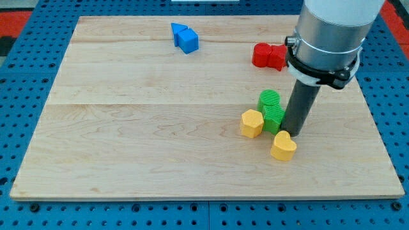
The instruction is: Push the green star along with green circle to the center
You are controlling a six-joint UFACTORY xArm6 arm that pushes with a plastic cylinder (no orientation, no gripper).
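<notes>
The tip (pixel 296 133) sits tight against the right side of the green circle (pixel 270 99) and green star (pixel 275 119) pair — probably to shove both left toward the counter (pixel 128 128) middle. No fingers here, just a rod. A yellow block (pixel 252 123) touches their left side, another yellow heart (pixel 283 146) lies below.

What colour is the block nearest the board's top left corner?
Blue, seen clearly in the camera view.
</notes>
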